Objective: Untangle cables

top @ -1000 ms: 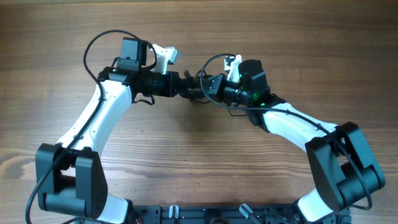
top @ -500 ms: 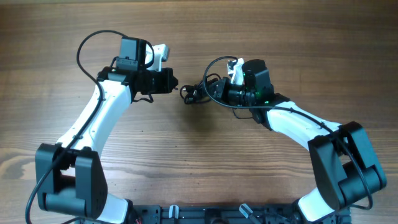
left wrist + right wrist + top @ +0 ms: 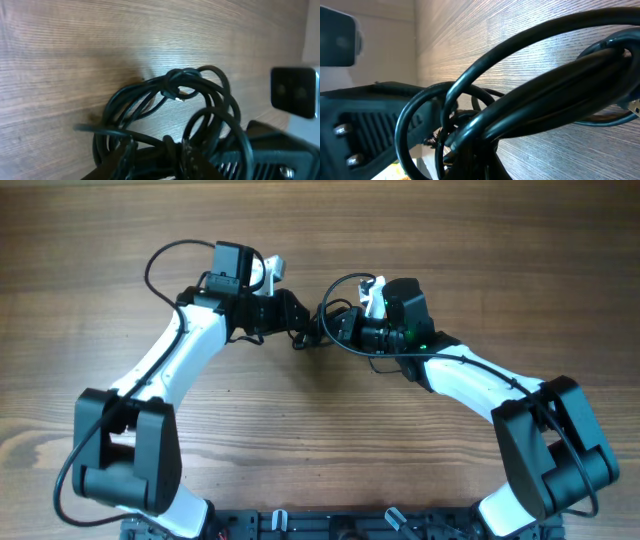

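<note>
The cables are one small knotted black bundle held above the wooden table, between the two grippers. In the left wrist view the bundle shows a tight knot with several loops. My left gripper is at the bundle's left side; its fingers stand apart with a few strands between them, and the gripper looks open. My right gripper is shut on the bundle from the right. Thick loops of the cables come straight out of it, hiding its fingers.
The arm's own thicker black wires loop above each wrist. The right gripper's black body fills the lower right of the left wrist view. The left gripper's body fills the left of the right wrist view.
The left gripper pulled back to the left away from the bundle, then came back right and now has strands between its fingers. The right gripper kept hold of the bundle and barely moved.
</note>
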